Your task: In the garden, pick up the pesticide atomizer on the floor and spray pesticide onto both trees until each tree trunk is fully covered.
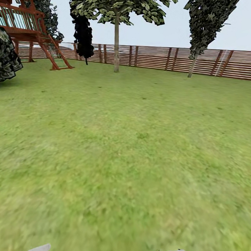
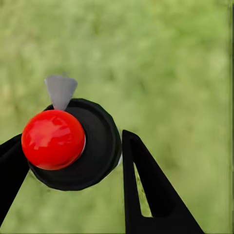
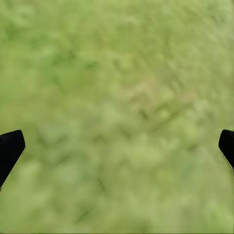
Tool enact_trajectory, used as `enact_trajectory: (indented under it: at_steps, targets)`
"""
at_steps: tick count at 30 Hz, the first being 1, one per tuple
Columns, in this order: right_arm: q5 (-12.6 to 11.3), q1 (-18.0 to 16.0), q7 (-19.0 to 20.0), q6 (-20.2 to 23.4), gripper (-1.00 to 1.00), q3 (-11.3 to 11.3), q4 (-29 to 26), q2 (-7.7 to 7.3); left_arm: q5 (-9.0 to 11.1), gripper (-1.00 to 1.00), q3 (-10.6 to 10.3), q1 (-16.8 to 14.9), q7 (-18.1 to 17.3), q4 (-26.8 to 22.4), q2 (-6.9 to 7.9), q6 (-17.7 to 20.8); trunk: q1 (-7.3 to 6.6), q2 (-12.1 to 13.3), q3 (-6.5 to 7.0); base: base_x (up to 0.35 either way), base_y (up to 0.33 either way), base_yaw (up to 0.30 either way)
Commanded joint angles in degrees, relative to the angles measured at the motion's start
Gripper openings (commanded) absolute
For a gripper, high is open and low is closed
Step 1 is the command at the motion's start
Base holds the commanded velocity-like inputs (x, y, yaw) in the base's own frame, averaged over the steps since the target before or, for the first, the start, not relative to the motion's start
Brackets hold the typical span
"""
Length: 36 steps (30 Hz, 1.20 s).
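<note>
With its black fingers (image 2: 14,165) clamped on the red-capped black atomizer (image 2: 73,144), the left gripper (image 2: 73,161) holds it still, while the right gripper (image 3: 117,151) hangs with fingers apart over grass (image 3: 117,73).

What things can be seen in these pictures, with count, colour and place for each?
lawn: one, green, whole ground
fence: one, brown slats, far edge of lawn
trees: two, pale trunks, green crowns, before the fence
dark tree: one, near black, left of the middle tree
playhouse: one, red-brown, far left
bush: one, dark green, left edge
atomizer: one, black with red knob and grey nozzle, between the left claw's fingers
left claw: black, closed on the atomizer
right claw: black, open over grass
</note>
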Motion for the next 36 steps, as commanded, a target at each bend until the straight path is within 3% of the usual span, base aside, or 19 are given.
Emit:
enact_trajectory:
  at_steps: [1,36]
  targets:
    - [0.6,0.0,-0.3,-0.1,1.0,-0.4,0.1,0.01,0.5,-1.0,-0.2,0.0,0.0,0.1,-0.02,-0.2,0.03,0.0,-0.05,0.342,0.0,0.0]
    - [0.6,0.0,-0.3,-0.1,1.0,-0.4,0.1,0.01,0.4,-1.0,-0.2,0.1,0.0,0.1,-0.13,-0.2,0.03,0.0,-0.05,0.342,0.0,0.0]
